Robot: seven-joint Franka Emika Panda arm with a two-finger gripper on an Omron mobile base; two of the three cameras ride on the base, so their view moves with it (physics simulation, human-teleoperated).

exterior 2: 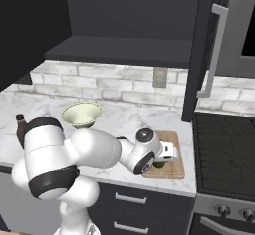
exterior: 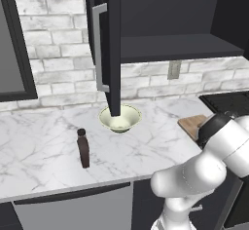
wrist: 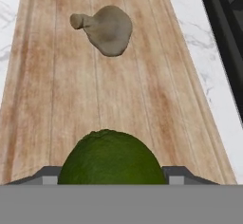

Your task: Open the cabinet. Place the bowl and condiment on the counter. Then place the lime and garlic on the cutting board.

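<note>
Half the lime (wrist: pixel 111 157) is cut off at frame bottom, gripper (wrist: pixel 111 176) straddling it wide, grip unclear; garlic (wrist: pixel 105 28) on cutting board (wrist: pixel 57 99); marble surface (exterior: pixel 39 141) beyond.

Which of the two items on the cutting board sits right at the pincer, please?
The lime, the dark-green ball between the fingertips at the pincer. The tan garlic lies apart, farther up the cutting board.

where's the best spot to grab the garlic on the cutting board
Grip the garlic across its rounded bulb, coming from straight above, jaws either side of the fat part. It lies flat on the cutting board, clear of the lime; its stubby stem sticking out sideways looks too small to hold securely.
</note>
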